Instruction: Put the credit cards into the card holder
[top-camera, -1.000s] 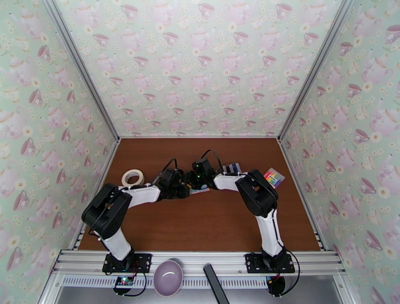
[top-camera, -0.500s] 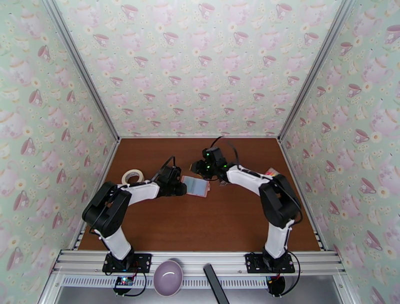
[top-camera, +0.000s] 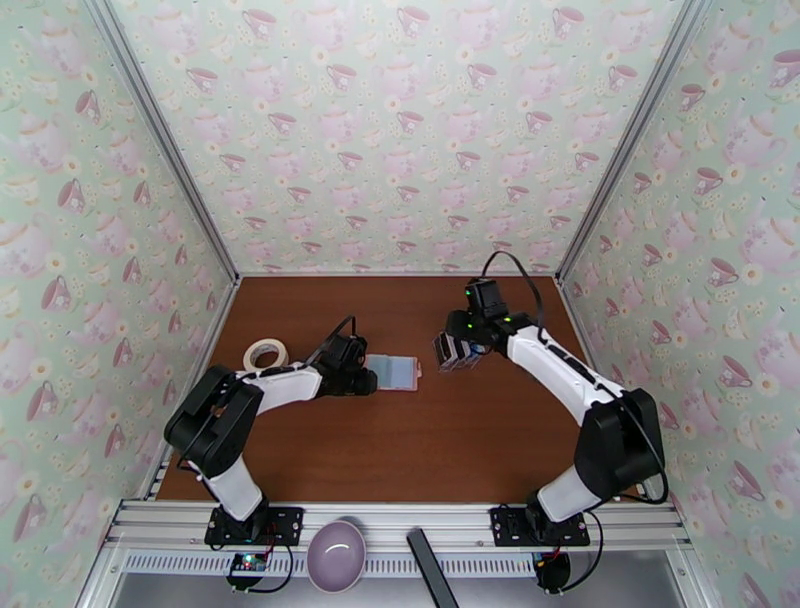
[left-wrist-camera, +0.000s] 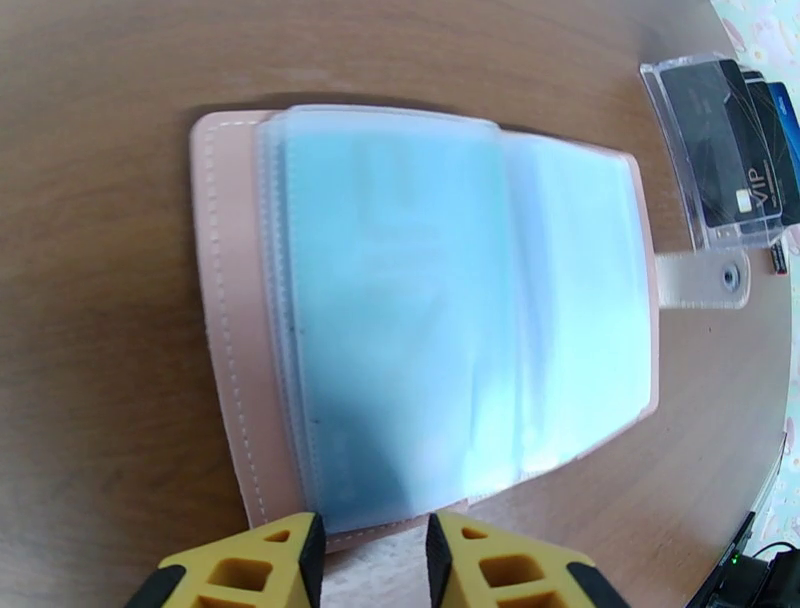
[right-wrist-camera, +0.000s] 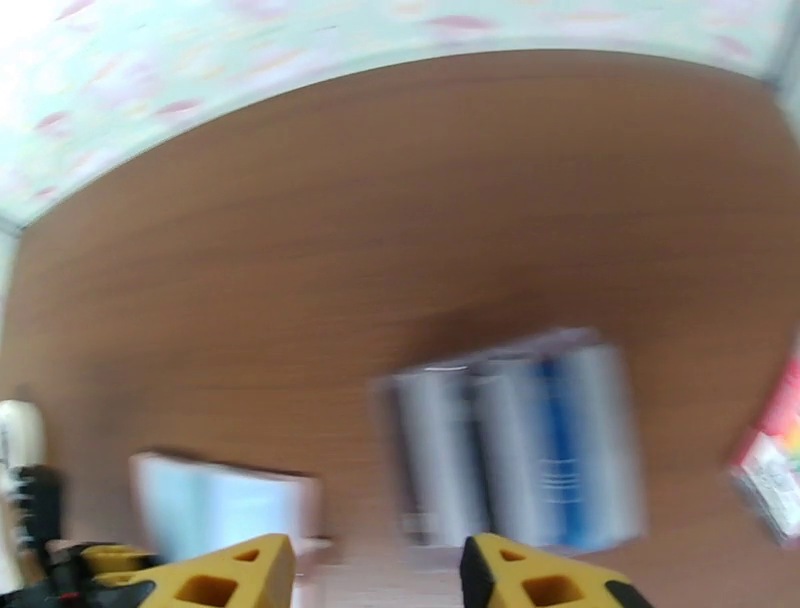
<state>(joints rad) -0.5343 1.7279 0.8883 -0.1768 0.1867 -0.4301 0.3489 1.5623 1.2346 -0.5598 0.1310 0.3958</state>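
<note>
Top external view: the left claw (left-wrist-camera: 372, 545) is open and empty at one edge of the open pink card holder (top-camera: 392, 372), which lies flat on the worktop (top-camera: 430, 450). Nearby, the right claw (right-wrist-camera: 372, 565) hangs spread and empty above the credit cards (top-camera: 458, 352), bunched in a clear stand (left-wrist-camera: 690, 160). Fetching a card appears to be the step in hand; next, that claw must drop and close on one.

The brown counter (top-camera: 440, 440) carried an open pink card holder (top-camera: 392, 372) centrally, a tape roll (top-camera: 265, 354) left, credit cards (left-wrist-camera: 728, 140) right.
</note>
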